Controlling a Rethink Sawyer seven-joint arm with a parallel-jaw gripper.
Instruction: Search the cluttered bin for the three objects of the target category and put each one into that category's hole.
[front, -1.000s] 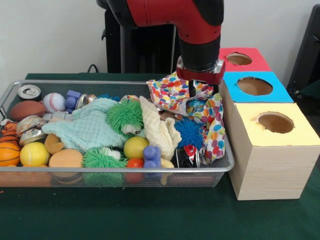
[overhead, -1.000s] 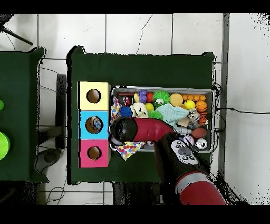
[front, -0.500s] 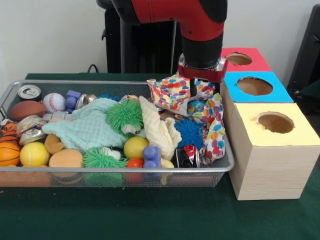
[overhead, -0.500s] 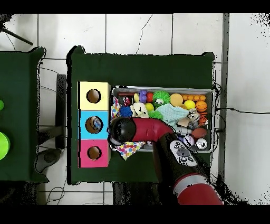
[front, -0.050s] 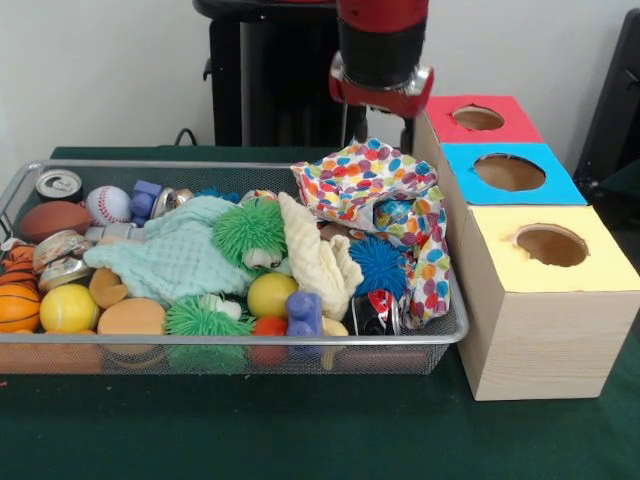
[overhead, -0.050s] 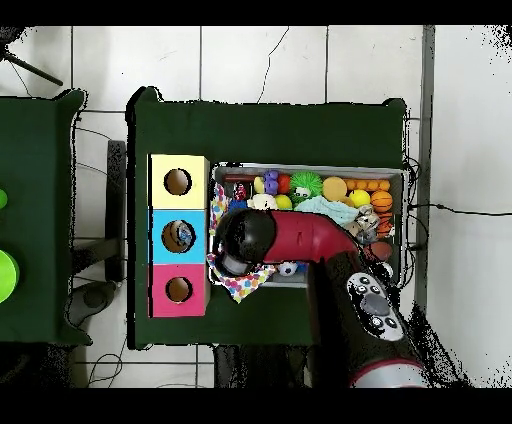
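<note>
Wire-mesh bin (front, -0.050s: 452, 330) on green table (front, -0.050s: 300, 430), packed w/ clutter. L to R in front view: soda can (front, -0.050s: 58, 183) at far-left corner, brown football (front, -0.050s: 52, 219), baseball (front, -0.050s: 108, 204), mini basketball (front, -0.050s: 18, 307) at left wall, yellow ball (front, -0.050s: 68, 308), mint washcloth (front, -0.050s: 175, 255) spread mid-bin, green spiky ball (front, -0.050s: 250, 229) sitting on its right edge, cream cloth (front, -0.050s: 318, 262) draped beside that, blue spiky ball (front, -0.050s: 378, 264). Polka-dot cloth (front, -0.050s: 365, 178) bunched at bin's right end, one part hanging down inside the right wall next to the boxes.

Gripper (front, -0.050s: 378, 128) is above the polka-dot cloth, clear of it, no contact visible. Only thin dark finger tips show under the red/black wrist; they're spread open. Nothing seen in it.

Right of bin, touching it: row of three wooden boxes, each w/ round hole on top – yellow box (front, -0.050s: 545, 300) nearest cam, blue box (front, -0.050s: 510, 172) mid, red box (front, -0.050s: 480, 118) farthest.

Overhead: arm (overhead, -0.050s: 300, 240) covers the bin's box-side half; something sits inside the blue box's hole (overhead, -0.050s: 178, 236), too small to ID.
</note>
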